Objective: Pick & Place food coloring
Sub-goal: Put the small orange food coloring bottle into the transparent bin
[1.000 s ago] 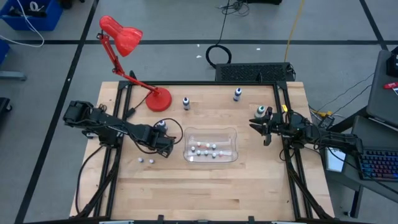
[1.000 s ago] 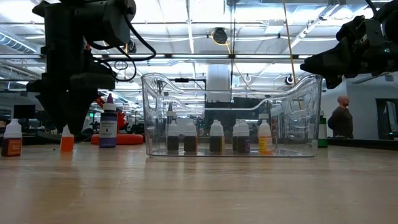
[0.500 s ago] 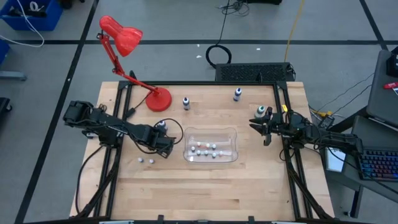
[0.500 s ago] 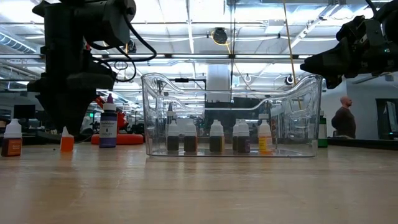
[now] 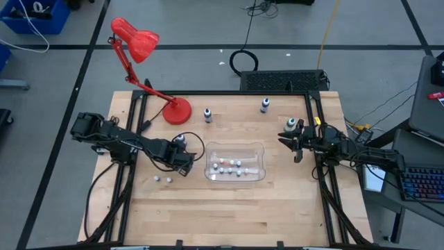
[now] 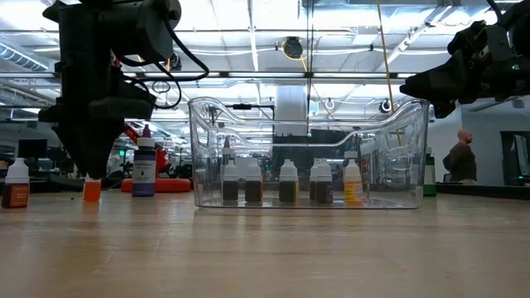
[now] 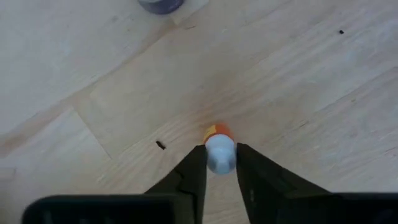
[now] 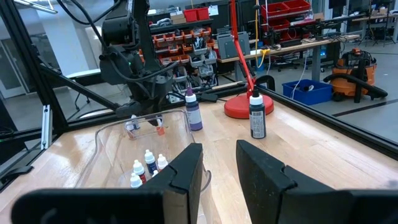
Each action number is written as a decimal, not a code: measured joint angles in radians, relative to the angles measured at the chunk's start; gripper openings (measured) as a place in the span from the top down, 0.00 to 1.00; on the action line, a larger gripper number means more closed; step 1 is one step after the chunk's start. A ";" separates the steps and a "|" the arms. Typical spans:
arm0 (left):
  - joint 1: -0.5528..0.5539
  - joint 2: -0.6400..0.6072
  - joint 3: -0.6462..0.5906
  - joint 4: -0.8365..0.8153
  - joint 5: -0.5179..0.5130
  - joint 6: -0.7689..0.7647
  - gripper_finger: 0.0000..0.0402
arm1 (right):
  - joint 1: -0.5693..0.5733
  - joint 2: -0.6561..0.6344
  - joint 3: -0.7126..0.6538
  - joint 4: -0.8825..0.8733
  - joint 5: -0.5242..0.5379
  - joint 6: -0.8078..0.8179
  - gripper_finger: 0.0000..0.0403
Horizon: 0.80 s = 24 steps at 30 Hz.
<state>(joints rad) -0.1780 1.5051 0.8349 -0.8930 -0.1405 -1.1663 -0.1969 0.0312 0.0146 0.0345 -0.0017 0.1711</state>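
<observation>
Left gripper (image 7: 219, 163) fingers pinch one tiny white-capped orange bottle (image 7: 219, 149) on the wooden table (image 5: 277, 208). Eight small bottles stand inside the clear plastic tub (image 6: 414, 149). Right gripper (image 8: 217, 163) fingers are slightly apart; only the left wrist view shows the pinch.

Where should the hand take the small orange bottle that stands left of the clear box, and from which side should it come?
Probably at the white cap, from straight above. The orange bottle stands upright on the wooden table, tiny, with its cap on top and free space all around. The left hand already does so: its two fingers stand on opposite sides of the cap, pressed against it.
</observation>
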 joint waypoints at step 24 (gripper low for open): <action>0.005 -0.005 0.446 -0.189 -0.074 0.332 0.87 | 0.000 0.000 0.000 0.000 0.000 0.000 0.78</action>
<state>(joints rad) -0.1728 1.5003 1.2811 -1.0818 -0.2144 -0.8340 -0.1970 0.0311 0.0143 0.0345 -0.0021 0.1711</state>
